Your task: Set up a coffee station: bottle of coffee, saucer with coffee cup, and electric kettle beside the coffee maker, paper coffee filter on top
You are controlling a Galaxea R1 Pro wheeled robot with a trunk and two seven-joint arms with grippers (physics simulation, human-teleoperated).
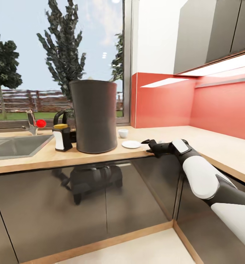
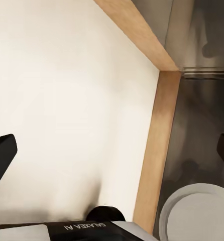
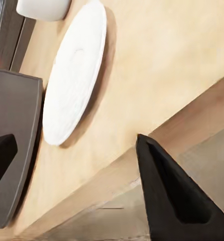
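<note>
Head view: electric kettle (image 1: pixel 60 116) mostly hidden behind coffee maker (image 1: pixel 94 115); right tool (image 1: pixel 147 143) open, empty, beside saucer (image 1: pixel 131 144).

Right arm (image 1: pixel 203 176): glossy white shells, black joints & wrist, 2 matte-black tapered jaws.

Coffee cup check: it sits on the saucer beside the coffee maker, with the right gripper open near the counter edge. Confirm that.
Not quite. In the head view the coffee cup stands on the countertop behind the saucer, apart from it, not on it. The saucer lies empty. The rest holds: both are beside the coffee maker, and the right gripper is open at the counter edge.
</note>
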